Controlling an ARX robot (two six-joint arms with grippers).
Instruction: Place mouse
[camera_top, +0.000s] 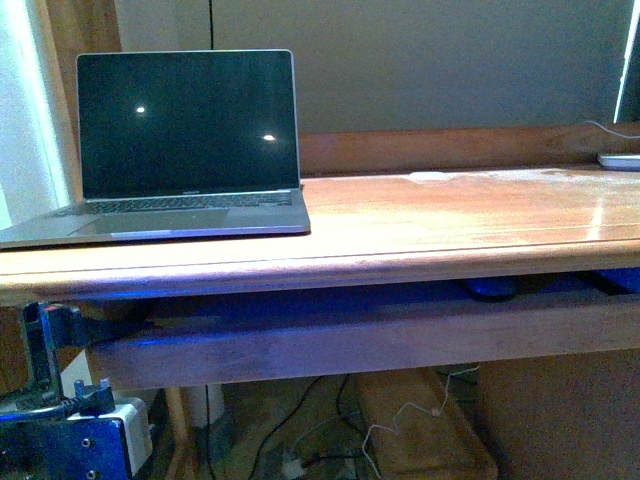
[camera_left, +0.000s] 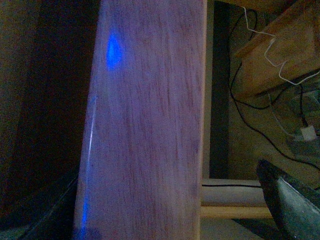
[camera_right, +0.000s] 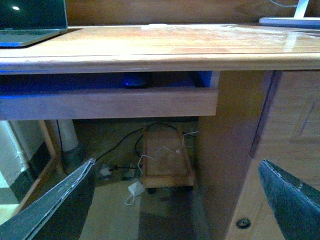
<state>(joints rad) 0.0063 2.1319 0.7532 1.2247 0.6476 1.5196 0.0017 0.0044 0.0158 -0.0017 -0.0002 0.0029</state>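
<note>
The mouse (camera_top: 488, 289) is a small dark oval lying in the pull-out tray (camera_top: 350, 335) under the wooden desktop, right of centre. It also shows in the right wrist view (camera_right: 136, 80), far from the gripper and lit blue. My right gripper (camera_right: 177, 210) is open and empty, low in front of the desk, facing the tray and the desk's right pedestal. My left gripper (camera_left: 165, 220) is open and empty, very close to a wooden board (camera_left: 145, 125); only one finger (camera_left: 290, 205) shows clearly. Part of the left arm (camera_top: 55, 390) shows at the lower left of the front view.
An open laptop (camera_top: 185, 150) with a dark screen stands on the desk's left side. A white device (camera_top: 622, 160) with a cable lies at the far right. Under the desk are cables, a power adapter (camera_right: 135, 189) and a low wooden stand (camera_right: 167, 160).
</note>
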